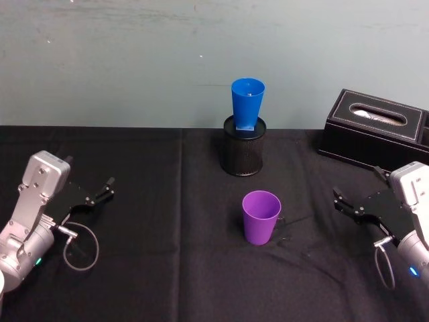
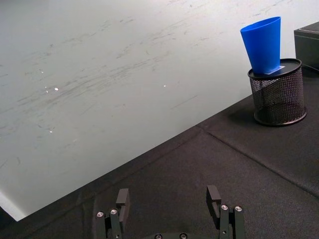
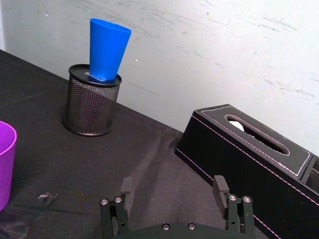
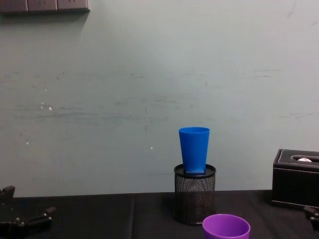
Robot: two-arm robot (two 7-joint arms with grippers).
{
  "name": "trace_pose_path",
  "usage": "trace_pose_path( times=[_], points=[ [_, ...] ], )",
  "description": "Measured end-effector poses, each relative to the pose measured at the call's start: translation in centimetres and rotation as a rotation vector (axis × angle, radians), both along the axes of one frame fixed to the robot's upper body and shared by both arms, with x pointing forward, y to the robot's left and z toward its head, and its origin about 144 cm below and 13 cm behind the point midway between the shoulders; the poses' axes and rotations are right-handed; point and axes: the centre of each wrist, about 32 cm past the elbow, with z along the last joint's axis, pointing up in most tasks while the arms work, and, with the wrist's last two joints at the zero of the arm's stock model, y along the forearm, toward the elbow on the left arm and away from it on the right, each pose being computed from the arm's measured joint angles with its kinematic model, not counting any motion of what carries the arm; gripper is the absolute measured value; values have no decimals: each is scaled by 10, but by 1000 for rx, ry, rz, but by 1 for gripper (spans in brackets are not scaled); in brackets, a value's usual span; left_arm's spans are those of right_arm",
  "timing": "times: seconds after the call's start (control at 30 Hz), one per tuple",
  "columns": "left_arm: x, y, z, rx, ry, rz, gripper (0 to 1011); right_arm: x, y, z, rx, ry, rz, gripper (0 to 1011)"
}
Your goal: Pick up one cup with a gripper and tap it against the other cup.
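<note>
The purple cup (image 1: 261, 217) stands upright on the black tablecloth, near the middle, also seen at the edge of the right wrist view (image 3: 5, 162) and low in the chest view (image 4: 226, 227). Behind it the blue cup (image 1: 247, 100) stands upright, seated on the flat, closed top of a black wire-mesh pen holder (image 1: 242, 151). My left gripper (image 1: 104, 190) rests open at the left side of the table, far from both cups; its fingers (image 2: 123, 197) hold nothing. My right gripper (image 1: 340, 202) is open at the right side, a short way right of the purple cup, empty (image 3: 173, 185).
A black leather tissue box (image 1: 375, 127) sits at the back right, close to my right arm. A pale wall runs behind the table's far edge. A loose cable loop (image 1: 80, 247) hangs by the left arm.
</note>
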Motion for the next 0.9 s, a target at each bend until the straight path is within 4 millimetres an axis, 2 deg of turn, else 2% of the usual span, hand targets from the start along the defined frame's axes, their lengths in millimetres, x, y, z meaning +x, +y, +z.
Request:
trace_pose_path(
  times=[0.9],
  points=[
    [0, 0, 0, 0, 0, 0, 1011, 0, 0, 0, 0, 0, 0, 1004]
  ],
)
